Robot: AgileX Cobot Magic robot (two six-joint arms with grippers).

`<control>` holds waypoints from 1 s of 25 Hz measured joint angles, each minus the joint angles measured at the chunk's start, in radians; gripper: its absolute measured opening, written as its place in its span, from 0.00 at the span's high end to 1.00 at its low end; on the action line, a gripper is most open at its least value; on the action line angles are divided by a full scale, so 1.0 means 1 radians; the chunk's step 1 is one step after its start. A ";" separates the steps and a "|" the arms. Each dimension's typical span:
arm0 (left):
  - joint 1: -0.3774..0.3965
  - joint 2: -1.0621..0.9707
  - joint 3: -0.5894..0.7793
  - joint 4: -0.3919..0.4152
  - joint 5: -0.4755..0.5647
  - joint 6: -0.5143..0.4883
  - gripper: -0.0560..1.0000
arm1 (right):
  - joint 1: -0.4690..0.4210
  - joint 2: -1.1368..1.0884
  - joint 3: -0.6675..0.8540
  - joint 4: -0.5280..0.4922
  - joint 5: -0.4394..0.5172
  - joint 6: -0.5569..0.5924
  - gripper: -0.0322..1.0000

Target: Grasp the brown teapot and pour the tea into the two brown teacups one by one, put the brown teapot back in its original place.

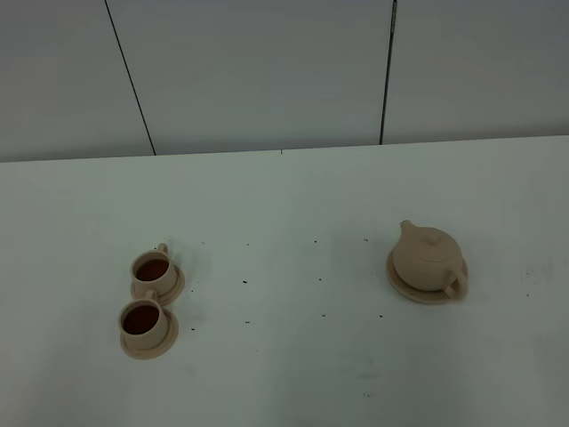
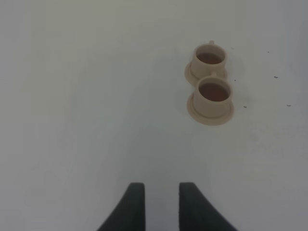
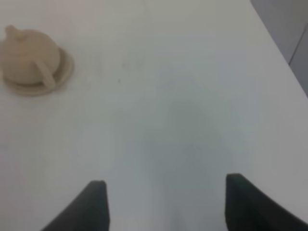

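- The brown teapot [image 1: 428, 260] sits upright on its round clay disc [image 1: 402, 286], lid on, well ahead of the right claw [image 3: 166, 202] and off to one side of its line, nothing touching it.
- The right claw hangs over bare white table [image 1: 293, 374], its two dark fingers [image 3: 91, 207] spread wide apart and empty.
- The left claw [image 2: 156, 207] is also empty, its fingers [image 2: 130, 207] close together with a narrow gap showing between them.
- The two teacups [image 2: 211, 77] stand ahead of the left claw and well clear of it, each on its own small saucer [image 2: 210, 113], the saucers touching or nearly so; both cups hold dark tea close to the brim.
- Judging by the full cups and the pot on its disc, the pouring and the return look done already.
- The pot looks like stiff, unglazed clay: probably heavy for its size, brittle if knocked, matte rather than slick.
- The loop handle [image 1: 456, 283] on the side away from the spout [image 1: 406, 228] is the natural hold; the rounded body offers the fingers little to bite.
- The lid with its knob [image 1: 434, 238] appears loose-fitting and could slip off in a steep tilt.
- The cups are small, light and full, so any nudge would likely spill tea.
- Dark specks [image 1: 244, 282] dot the table between cups and pot.
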 joint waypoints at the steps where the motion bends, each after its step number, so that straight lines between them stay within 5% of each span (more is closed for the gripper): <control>1: 0.000 0.000 0.000 0.000 0.000 0.000 0.72 | 0.000 -0.002 0.000 0.012 0.001 -0.014 0.48; 8: 0.000 0.000 0.000 0.000 0.000 0.000 0.72 | 0.022 -0.004 0.000 0.055 0.012 -0.068 0.48; 15: 0.000 0.000 0.000 0.000 0.000 0.000 0.72 | 0.152 -0.004 0.000 0.047 0.012 -0.056 0.48; 25: 0.000 0.000 0.000 0.000 0.000 0.000 0.72 | 0.169 -0.004 0.000 0.041 0.012 -0.052 0.48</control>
